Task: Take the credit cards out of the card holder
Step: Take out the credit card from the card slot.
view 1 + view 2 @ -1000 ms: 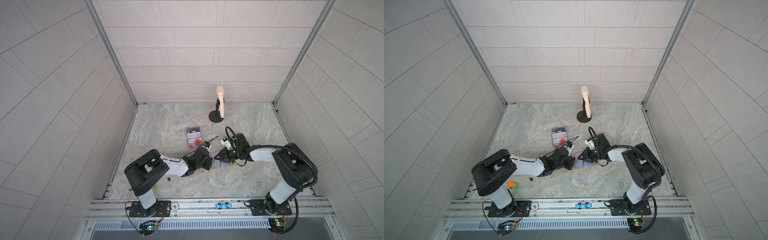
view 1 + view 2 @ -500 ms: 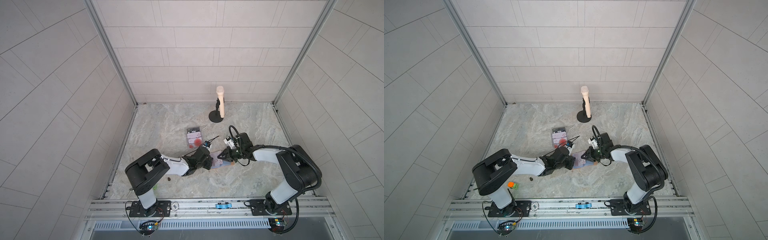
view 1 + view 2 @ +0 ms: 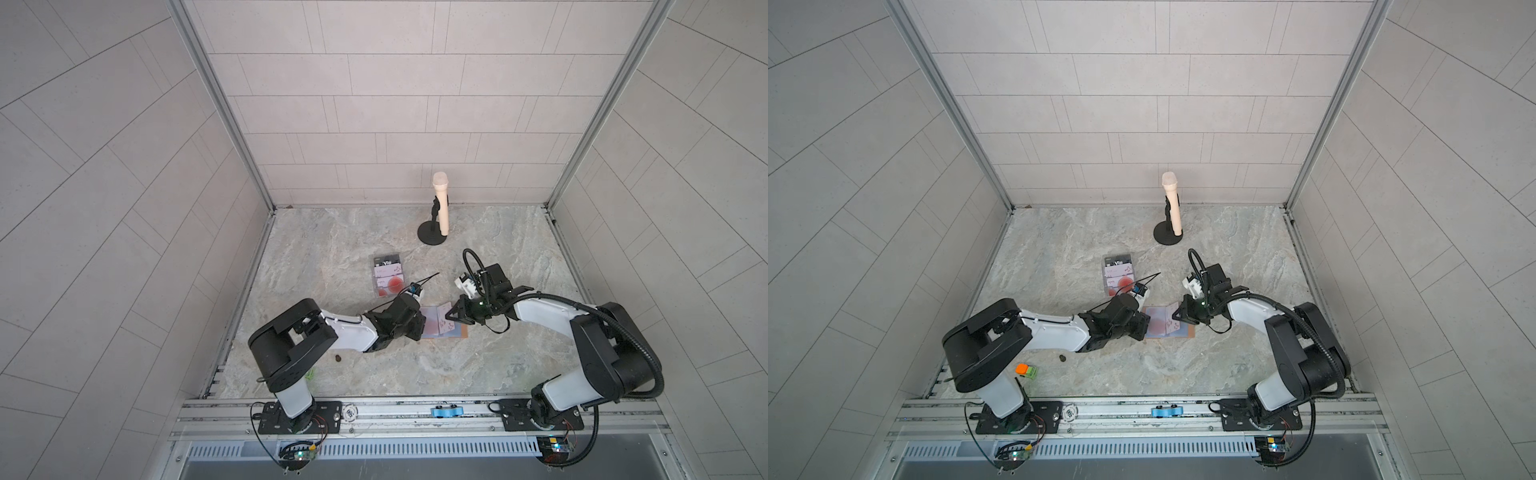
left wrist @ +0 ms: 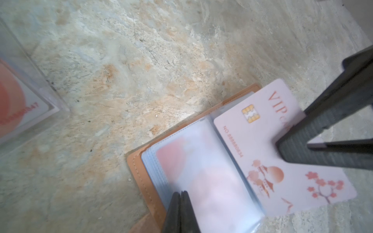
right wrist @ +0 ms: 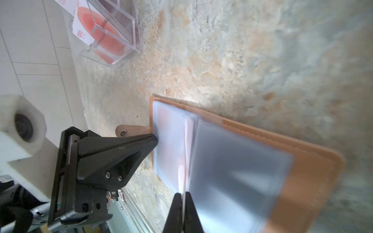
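A beige microphone (image 3: 441, 203) stands upright (black round base (image 3: 432, 240)), a clear box (image 5: 135, 30) nearer the front.

The card holder (image 4: 137, 167) is showing tan leather with stitched edges and cloudy blue-grey sleeves (image 5: 232, 161). The pale pink card (image 4: 258, 141) is wearing a gold chip, orange-red letters and little flowers. The clear box (image 5: 129, 26) is showing a white card with red circles (image 5: 103, 40). The table (image 4: 141, 60) is looking grey with orange-brown swirls
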`<move>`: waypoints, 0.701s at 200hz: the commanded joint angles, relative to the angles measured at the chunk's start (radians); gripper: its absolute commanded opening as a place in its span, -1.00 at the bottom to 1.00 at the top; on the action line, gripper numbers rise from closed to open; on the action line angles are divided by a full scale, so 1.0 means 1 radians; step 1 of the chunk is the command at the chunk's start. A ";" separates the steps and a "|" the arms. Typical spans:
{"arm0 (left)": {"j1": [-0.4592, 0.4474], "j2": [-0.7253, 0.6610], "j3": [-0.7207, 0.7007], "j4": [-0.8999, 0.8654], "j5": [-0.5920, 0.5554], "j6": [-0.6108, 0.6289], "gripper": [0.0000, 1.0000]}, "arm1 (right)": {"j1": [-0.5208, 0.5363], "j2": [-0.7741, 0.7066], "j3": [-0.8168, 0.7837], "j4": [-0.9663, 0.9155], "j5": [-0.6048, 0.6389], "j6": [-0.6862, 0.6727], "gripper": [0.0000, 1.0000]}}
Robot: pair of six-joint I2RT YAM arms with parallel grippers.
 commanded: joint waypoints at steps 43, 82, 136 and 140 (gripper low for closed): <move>0.020 -0.150 -0.073 -0.073 0.058 0.052 -0.29 | -0.005 -0.187 0.080 -0.277 0.171 -0.184 -0.96; 0.081 -0.289 -0.074 -0.128 0.158 0.112 -0.02 | -0.005 -0.281 0.091 -0.279 0.088 -0.228 -0.96; 0.209 -0.537 -0.120 -0.059 0.456 0.066 0.03 | 0.012 -0.385 0.043 -0.104 -0.158 -0.191 -1.00; 0.214 -0.553 -0.121 -0.062 0.470 0.066 0.03 | 0.016 -0.395 0.042 -0.100 -0.158 -0.192 -1.00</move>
